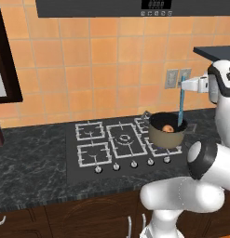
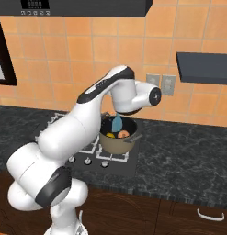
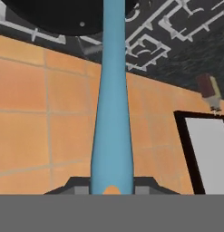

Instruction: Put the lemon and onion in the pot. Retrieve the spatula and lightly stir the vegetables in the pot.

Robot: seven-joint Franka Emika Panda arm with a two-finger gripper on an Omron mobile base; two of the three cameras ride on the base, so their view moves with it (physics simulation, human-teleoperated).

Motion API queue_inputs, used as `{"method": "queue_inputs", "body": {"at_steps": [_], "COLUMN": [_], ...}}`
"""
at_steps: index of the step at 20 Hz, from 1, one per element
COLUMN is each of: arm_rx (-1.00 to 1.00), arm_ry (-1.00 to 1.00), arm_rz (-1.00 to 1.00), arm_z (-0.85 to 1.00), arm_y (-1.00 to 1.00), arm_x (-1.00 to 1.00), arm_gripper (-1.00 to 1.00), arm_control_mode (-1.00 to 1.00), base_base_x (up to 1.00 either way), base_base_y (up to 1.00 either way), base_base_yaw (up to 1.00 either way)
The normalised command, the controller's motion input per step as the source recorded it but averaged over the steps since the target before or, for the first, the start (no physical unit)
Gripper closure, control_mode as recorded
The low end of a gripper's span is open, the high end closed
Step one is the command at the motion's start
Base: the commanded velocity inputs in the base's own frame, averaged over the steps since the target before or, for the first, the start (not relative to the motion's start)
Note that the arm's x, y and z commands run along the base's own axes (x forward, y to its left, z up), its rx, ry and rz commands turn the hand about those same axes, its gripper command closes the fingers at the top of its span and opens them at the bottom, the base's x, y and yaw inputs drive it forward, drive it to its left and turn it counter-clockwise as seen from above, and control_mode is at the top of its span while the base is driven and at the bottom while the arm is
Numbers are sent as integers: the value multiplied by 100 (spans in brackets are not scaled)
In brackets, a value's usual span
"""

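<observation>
The pot (image 1: pixel 166 135), squat and round with tan sides, a dark rim and a dark inside, sits on the right front burner of the black stove (image 1: pixel 117 145) with its pale grates. The spatula (image 1: pixel 181 104), slim, smooth and light blue, stands nearly upright with its lower end inside the pot. The gripper (image 1: pixel 183 85) has its jaws narrowed onto the handle's top. The round orange-brown onion (image 1: pixel 168 128) and the yellow lemon (image 2: pixel 110 134) lie inside the pot.
</observation>
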Motion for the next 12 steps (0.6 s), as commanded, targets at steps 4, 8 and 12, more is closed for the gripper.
{"method": "queue_inputs", "body": {"at_steps": [4, 8, 12], "arm_rx": [-2, -2, -4], "arm_ry": [0, -8, -11], "arm_rz": [0, 0, 0], "arm_z": [-68, -54, -50], "arm_y": [0, 0, 0], "arm_x": [49, 37, 43], "arm_gripper": [100, 100, 100], "arm_control_mode": [-100, -100, -100], "base_base_x": [0, 0, 0], "base_base_y": [0, 0, 0], "base_base_yaw": [0, 0, 0]}}
